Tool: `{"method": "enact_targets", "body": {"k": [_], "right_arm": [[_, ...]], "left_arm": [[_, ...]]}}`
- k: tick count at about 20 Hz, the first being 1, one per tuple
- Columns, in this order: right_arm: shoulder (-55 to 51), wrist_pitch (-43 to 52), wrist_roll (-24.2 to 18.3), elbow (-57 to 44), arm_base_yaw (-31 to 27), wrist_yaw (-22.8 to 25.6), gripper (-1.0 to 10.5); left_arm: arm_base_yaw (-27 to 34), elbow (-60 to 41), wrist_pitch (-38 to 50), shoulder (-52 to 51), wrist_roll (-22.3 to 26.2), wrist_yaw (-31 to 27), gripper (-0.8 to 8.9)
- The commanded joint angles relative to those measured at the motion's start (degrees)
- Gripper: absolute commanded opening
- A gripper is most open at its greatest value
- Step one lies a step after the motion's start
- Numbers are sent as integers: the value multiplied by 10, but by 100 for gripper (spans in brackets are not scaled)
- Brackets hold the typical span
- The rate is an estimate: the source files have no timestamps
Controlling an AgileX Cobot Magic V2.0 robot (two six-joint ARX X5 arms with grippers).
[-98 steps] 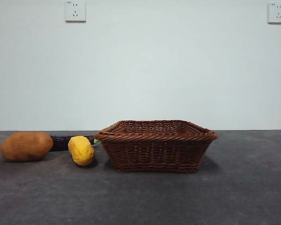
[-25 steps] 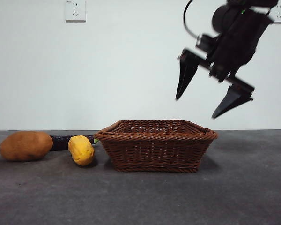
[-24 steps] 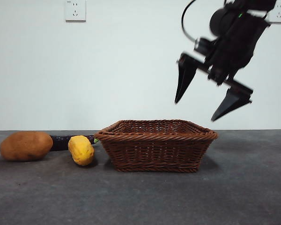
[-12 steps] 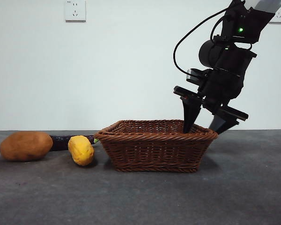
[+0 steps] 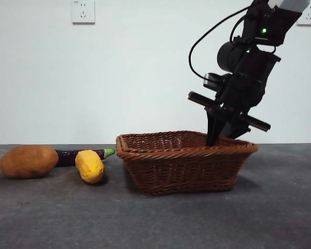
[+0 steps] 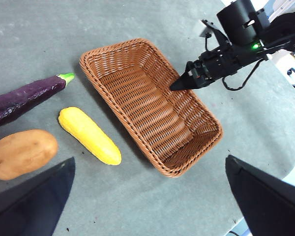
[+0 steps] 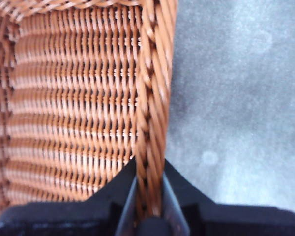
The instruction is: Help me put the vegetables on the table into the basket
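The basket [image 5: 186, 162] sits on the table [image 5: 155, 218], rather to the right of the middle in the front view, and we see it skewed, its near corner turned toward the camera. It holds nothing. The right gripper [image 7: 148, 196] reaches down from the upper right and has its two jaws closed on the basket's braided rim, one jaw inside the wall and one outside, as the right wrist view shows plainly; in the front view the same gripper [image 5: 223, 132] meets the far right part of the rim. The left gripper [image 6: 147, 196] hangs high above the table with its jaws spread wide apart, holding nothing, and from there we look down on everything.

The three vegetables lie together on the table, beside the basket and apart from it. The potato [image 5: 29, 161] is outermost. The eggplant [image 5: 80, 155] lies behind it, green stem pointing at the basket. The yellow vegetable [image 5: 89, 166] lies nearest the basket, without touching it.
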Motion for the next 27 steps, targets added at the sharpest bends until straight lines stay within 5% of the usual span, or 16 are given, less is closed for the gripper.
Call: {"method": "enact_targets", "body": {"k": [1,6,12,19,27], "right_arm": [[-69,3,-12,-1,-2,5,-12],[-243,-23,-34,-1,-11,18,-12],[-386,-87,-71,-1,-30,27,-12],[-435,-127,-90,-1,-30,36,-12],[-436,-143,-111,-1,-30,34,-12]], "left_arm": [[-2,2,0,3,-4,2,628],[-14,2,6,52,-32,-2,625],[-129,2,104,176,-130,-150,625],[-205,3,207,339,-247,-210,623],[-223,3,225,417,-284,-296,622]]}}
